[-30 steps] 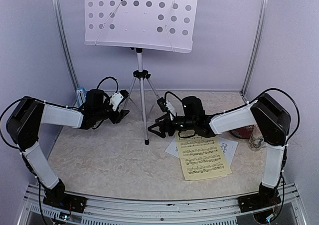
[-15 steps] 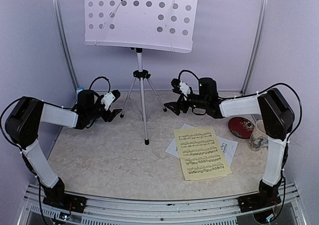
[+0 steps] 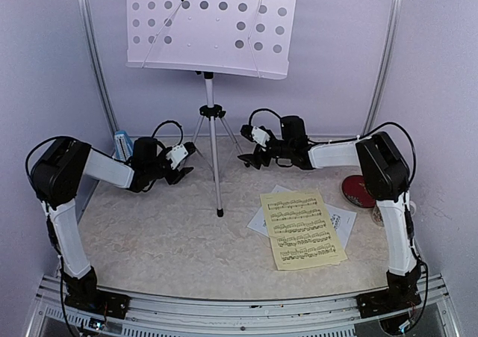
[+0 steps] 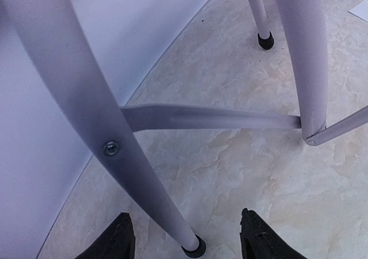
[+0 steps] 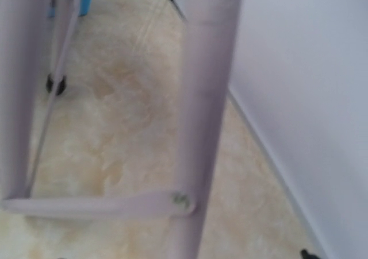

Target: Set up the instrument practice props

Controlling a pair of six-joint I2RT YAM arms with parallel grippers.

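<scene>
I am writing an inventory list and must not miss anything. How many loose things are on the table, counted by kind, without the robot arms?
Music stand: 1
Sheets of music: 2, the yellow sheet and the white sheet
Metronome: 1
Red disc: 1
Mug: 1, mostly hidden
Total: 6

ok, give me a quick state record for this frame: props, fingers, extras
music stand: upright, rear centre, desk bare
yellow sheet: flat, overlapping white sheet
blue metronome: far left
left fingers: open, either side of a tripod leg
right fingers: close to another leg, opening unclear
red disc: right side, past the sheets
</scene>
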